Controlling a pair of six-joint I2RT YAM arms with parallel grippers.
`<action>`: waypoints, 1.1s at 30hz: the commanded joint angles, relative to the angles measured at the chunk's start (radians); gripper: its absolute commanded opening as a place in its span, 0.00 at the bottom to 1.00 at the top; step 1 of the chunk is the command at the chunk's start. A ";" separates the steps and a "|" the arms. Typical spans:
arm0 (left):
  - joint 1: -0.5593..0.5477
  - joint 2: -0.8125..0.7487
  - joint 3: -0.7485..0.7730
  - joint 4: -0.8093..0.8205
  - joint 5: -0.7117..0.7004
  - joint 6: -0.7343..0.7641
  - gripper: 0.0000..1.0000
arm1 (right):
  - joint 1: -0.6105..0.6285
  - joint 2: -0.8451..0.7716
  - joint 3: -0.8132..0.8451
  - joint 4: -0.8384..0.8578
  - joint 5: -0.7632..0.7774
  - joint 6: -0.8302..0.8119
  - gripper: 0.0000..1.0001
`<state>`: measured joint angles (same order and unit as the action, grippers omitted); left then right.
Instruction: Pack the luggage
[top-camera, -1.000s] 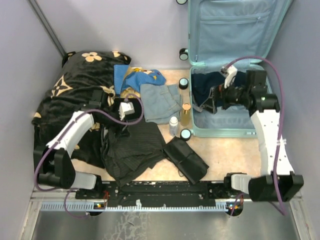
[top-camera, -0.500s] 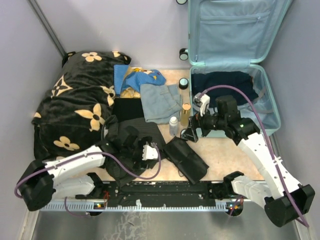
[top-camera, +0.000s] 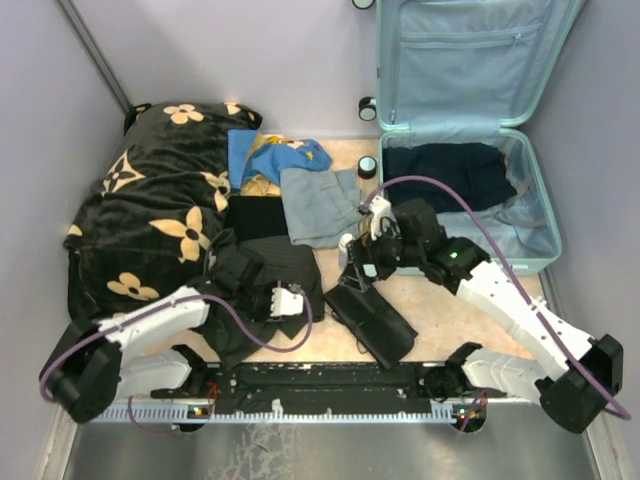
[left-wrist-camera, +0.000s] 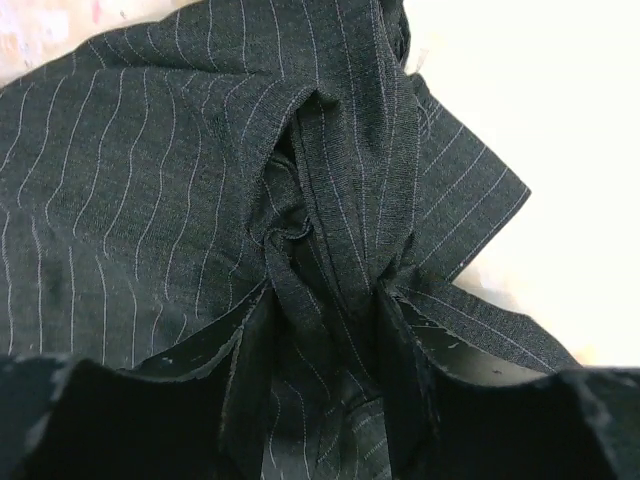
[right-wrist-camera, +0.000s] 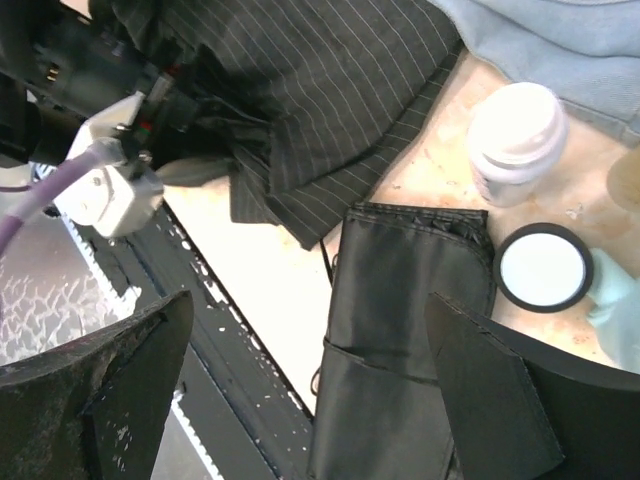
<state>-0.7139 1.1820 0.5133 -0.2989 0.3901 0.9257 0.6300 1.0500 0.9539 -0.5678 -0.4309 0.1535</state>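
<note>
The mint-blue luggage (top-camera: 537, 262) lies open at the back right, its lid (top-camera: 470, 60) leaning on the wall, with a dark navy garment (top-camera: 445, 172) in its base. My left gripper (top-camera: 262, 297) is partly open around a bunched fold of the black pinstriped garment (top-camera: 290, 262). The left wrist view shows the fold (left-wrist-camera: 330, 250) lying between the two fingers, with the gripper (left-wrist-camera: 325, 295) low over the cloth. My right gripper (top-camera: 352, 275) is open and empty. It hovers over the far end of a black pouch (top-camera: 375, 320), which lies between the fingers in the right wrist view (right-wrist-camera: 400, 330).
A black blanket with tan flowers (top-camera: 150, 210) fills the left side. A grey-blue garment (top-camera: 318, 205) and a blue-and-yellow one (top-camera: 275, 158) lie mid-floor. A white-capped bottle (right-wrist-camera: 515, 135) and a luggage wheel (right-wrist-camera: 543, 267) stand beside the pouch. The arms' rail (top-camera: 320, 385) runs along the near edge.
My left arm swung from the blanket down to the pinstriped garment with its gripper partly open around it. My right arm came out of the luggage and moved left, over the black pouch.
</note>
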 joint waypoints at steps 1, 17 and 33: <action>0.068 -0.129 -0.064 -0.279 0.080 0.228 0.48 | 0.134 0.040 0.001 0.142 0.203 0.111 0.98; 0.110 -0.583 0.103 -0.171 -0.049 -0.468 0.99 | 0.320 0.449 0.177 0.223 0.464 0.431 0.99; 0.395 -0.498 0.336 -0.092 -0.208 -0.902 1.00 | 0.360 0.725 0.223 0.175 0.494 0.507 0.99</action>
<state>-0.3824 0.6724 0.8013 -0.4107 0.1917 0.1638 0.9810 1.7435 1.1213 -0.3901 0.0441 0.6373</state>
